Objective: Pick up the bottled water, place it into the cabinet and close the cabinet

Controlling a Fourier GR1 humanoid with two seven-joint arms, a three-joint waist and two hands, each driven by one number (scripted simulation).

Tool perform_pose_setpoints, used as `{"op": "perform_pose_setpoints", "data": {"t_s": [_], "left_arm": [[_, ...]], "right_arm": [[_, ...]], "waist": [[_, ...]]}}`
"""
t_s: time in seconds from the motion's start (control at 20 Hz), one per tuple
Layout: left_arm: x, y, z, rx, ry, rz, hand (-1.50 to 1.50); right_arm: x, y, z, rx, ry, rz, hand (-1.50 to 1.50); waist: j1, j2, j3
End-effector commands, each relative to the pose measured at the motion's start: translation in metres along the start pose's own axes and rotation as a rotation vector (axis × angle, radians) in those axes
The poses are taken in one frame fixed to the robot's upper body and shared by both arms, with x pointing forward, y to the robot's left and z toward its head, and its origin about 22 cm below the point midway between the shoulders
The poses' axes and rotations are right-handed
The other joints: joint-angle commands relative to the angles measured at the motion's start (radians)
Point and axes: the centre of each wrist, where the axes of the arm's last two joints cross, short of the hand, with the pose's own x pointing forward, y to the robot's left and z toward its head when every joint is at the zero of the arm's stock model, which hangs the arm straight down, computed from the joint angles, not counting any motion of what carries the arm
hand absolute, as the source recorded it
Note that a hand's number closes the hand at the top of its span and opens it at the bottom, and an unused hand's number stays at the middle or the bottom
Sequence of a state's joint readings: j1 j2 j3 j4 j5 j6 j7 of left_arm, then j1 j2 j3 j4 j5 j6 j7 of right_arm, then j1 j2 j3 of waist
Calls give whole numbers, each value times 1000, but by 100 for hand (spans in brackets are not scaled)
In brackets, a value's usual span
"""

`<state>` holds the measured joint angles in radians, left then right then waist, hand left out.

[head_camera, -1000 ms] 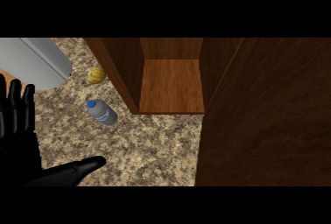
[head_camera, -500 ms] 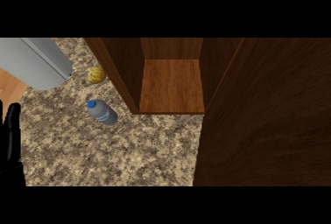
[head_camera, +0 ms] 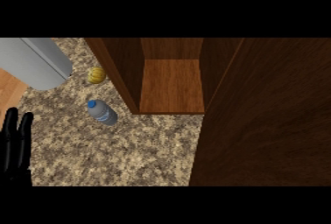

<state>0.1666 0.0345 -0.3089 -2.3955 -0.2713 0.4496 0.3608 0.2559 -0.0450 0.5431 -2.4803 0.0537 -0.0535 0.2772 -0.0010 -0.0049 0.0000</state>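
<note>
From my remote seat, I look steeply down on a speckled stone counter (head_camera: 116, 153). The bottled water (head_camera: 102, 112) stands upright a little left of centre, blue cap pointing toward eleven o'clock, just beside the cabinet's left wall. The cabinet (head_camera: 171, 85) stands open at twelve o'clock, its wooden shelf bare; its open door (head_camera: 265, 127) fills the view from two to five o'clock.

My worry: a standing bottle can tip over. I judge that a touch from the side could send it toward the small yellow object (head_camera: 97, 75) at eleven o'clock, or against the cabinet wall where fingers have little room.

My left hand (head_camera: 15, 140) shows at eight o'clock on the edge, fingers straight and pointing up, holding nothing, well apart from the bottle. My right hand is out of sight.
</note>
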Motion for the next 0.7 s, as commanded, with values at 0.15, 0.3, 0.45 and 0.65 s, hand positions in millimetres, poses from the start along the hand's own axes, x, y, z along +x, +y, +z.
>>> {"op": "perform_pose_setpoints", "data": {"t_s": [0.15, 0.3, 0.45, 0.65], "left_arm": [[19, 9, 7, 35, -50, -37, -150], [22, 19, 5, 38, -38, -60, -150], [9, 5, -12, 27, -25, -36, -150], [-25, 9, -17, 38, -6, -83, -150]], "right_arm": [[18, 12, 7, -32, -25, 94, -150], [36, 5, 18, -65, -41, 91, -150], [26, 7, 9, -42, -26, 96, -150], [19, 1, 9, -39, -46, 121, -150]], "waist": [[0, -1, -1], [-3, -2, -1], [-5, 2, 0], [-5, 3, -1]]}}
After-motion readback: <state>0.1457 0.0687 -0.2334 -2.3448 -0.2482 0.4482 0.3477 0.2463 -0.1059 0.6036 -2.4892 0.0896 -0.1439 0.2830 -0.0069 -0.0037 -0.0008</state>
